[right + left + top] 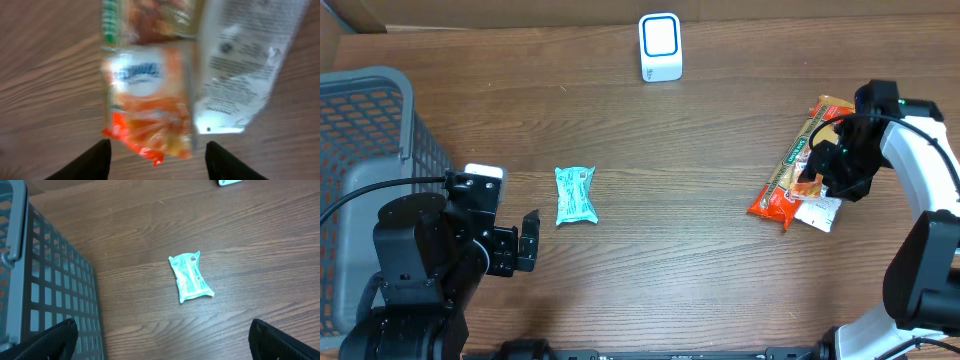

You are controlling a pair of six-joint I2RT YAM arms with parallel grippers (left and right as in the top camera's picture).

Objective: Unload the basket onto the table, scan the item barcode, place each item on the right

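The orange snack packet (798, 165) is lying toward 3 o'clock on the wooden table (700, 280), with a white packet (820, 212) touching its 5 o'clock corner. The right gripper (827, 165) is being held just above both, its jaws spread with nothing pinched between them. In the right wrist view the print on both packets is blurred past reading; only a blue logo shape and grey text lines can be made out. The white scanner (660, 47) is standing at 12 o'clock. A teal packet (575, 194) is lying left of centre, its label too small to read. A grey basket (370, 140) is sitting at 9 o'clock. The left gripper (527, 243) is being held wide open and empty at 8 o'clock.
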